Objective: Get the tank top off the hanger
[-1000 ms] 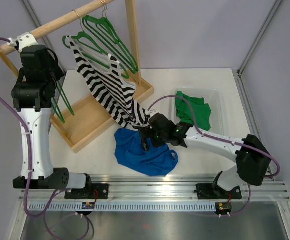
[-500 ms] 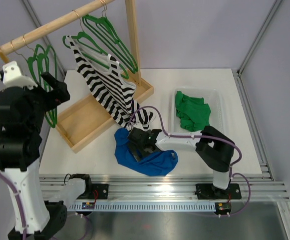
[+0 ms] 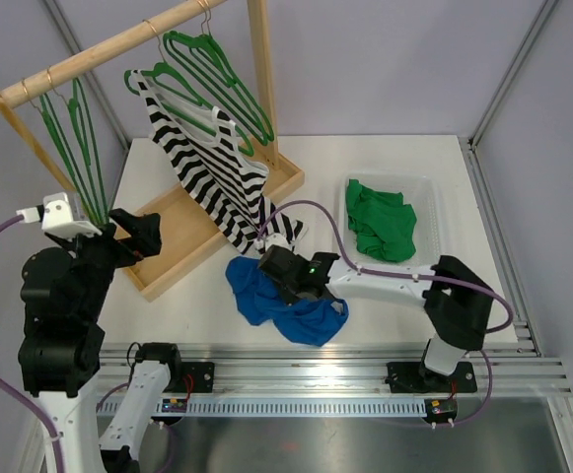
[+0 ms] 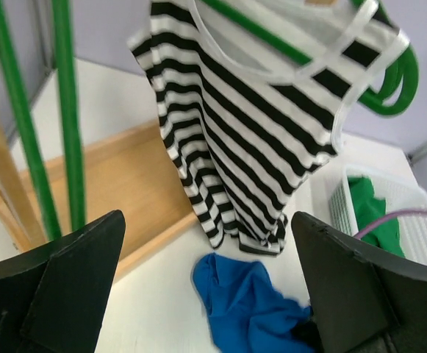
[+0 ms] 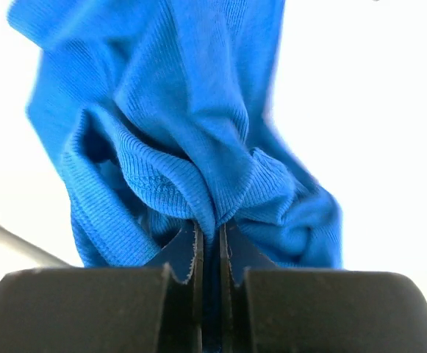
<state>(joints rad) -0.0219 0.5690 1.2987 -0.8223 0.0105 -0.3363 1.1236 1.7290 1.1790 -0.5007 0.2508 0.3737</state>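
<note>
White tabletop [image 3: 385, 158], nr front edge: right pincer [image 5: 210, 232] pinches blue garment [image 5: 184, 110]; left pincer [image 4: 207, 220] spread; striped tank top [image 4: 250, 132] on green hanger [image 4: 408, 81], far-left corner.

A blue cloth [image 3: 250, 294] lies crumpled (green cloth [image 3: 380, 222] fills the basket [image 3: 433, 212]).

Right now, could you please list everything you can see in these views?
wooden rack: one, light wood, far left part of the table
green hangers: several, green, on the rack's rail
striped tank top: one, black and white, hanging on one of the hangers
blue garment: one, blue, crumpled on the table below the tank top's hem
green garment: one, green, inside the basket
basket: one, white, right side of the table
table: one, white, under everything
left gripper: one, black, open, raised, facing the tank top
right gripper: one, black, shut on the blue garment
</note>
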